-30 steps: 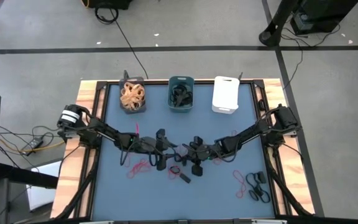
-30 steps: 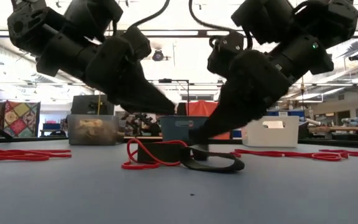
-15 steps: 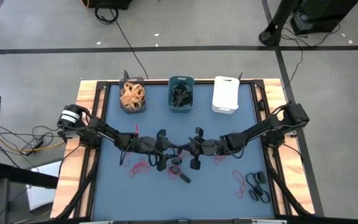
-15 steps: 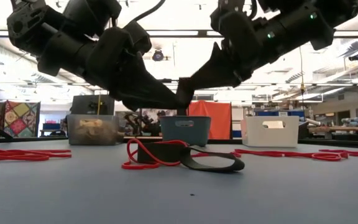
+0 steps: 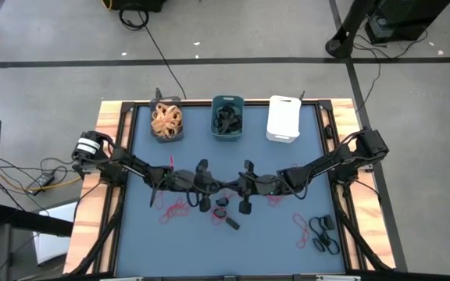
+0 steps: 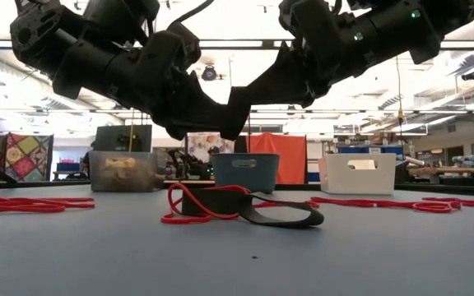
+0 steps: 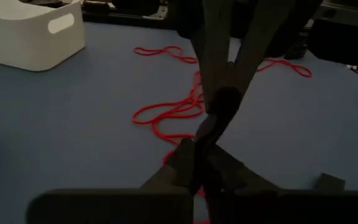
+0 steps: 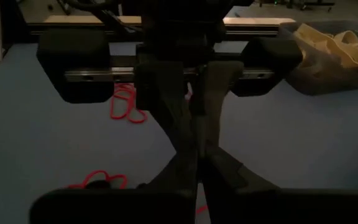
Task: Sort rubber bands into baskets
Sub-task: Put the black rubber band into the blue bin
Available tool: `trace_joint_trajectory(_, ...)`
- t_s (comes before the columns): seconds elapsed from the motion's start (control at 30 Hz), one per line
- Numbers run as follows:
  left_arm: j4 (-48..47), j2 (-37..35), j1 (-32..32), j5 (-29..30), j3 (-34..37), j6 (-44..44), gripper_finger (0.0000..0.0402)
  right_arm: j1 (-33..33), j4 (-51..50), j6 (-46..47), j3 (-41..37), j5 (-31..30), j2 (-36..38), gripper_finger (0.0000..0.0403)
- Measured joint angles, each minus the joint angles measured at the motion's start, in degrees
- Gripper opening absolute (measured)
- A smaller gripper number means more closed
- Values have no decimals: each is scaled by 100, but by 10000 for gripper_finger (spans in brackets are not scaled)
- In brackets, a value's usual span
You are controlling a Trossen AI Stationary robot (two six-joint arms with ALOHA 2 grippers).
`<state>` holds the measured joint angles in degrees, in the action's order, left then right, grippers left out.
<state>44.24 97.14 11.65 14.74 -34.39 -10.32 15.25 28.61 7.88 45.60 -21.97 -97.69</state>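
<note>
My two grippers meet fingertip to fingertip above the middle of the table. My left gripper (image 5: pixel 219 186) and my right gripper (image 5: pixel 231 186) are both shut on a short black rubber band (image 7: pixel 219 115), which spans the small gap between them. Three baskets stand along the far edge. The dark grey one (image 5: pixel 166 121) holds tan bands, the teal one (image 5: pixel 227 117) holds black bands, and the third (image 5: pixel 283 119) is white. Under the grippers a red band (image 6: pixel 208 205) and a black band (image 6: pixel 282 215) lie flat on the table. My left gripper pinches one end of the black band (image 7: pixel 205 146) between its two fingers. It comes from the table's left, nearly level. The band is lifted clear of the table. My right gripper pinches the band's other end (image 7: pixel 227 99) between its two fingers. It comes from the table's right, slanting slightly down. How much of the band lies between the fingers does not show.
Loose red bands (image 5: pixel 176 209) lie at the near left. More red bands (image 5: pixel 301 226) and black bands (image 5: pixel 324 234) lie at the near right. A small black block (image 5: pixel 231 222) sits near the centre. The table's wooden side rails (image 5: pixel 112 195) border the blue mat.
My right gripper has risen from the black band on the table with a short black band and has tipped toward my left gripper. My left gripper stayed in place, tipped its fingers up a little and shut on the band's free end.
</note>
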Motion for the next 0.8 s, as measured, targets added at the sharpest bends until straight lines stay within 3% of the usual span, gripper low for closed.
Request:
trace_joint_trajectory(0.23, -107, -30, -333, -54, 0, -90, 7, -39, -358, 298, 2, -472, -2, 87)
trace_joint_trajectory(0.43, -231, -55, -765, -76, 0, -343, 4, 42, -1674, 1120, 2, -1526, -2, 140)
trace_joint_trajectory(0.57, -134, -55, -1187, -66, 0, -345, 3, -5, -2563, 1882, 2, -2035, -4, 152)
trace_joint_trajectory(0.7, 46, -55, -1827, 379, -96, -346, 2, -165, -2593, 2057, 2, -1890, -4, 150)
trace_joint_trajectory(0.8, 20, -55, -2407, 204, -332, -352, 3, -232, -2416, 2065, 2, -1482, -4, 148)
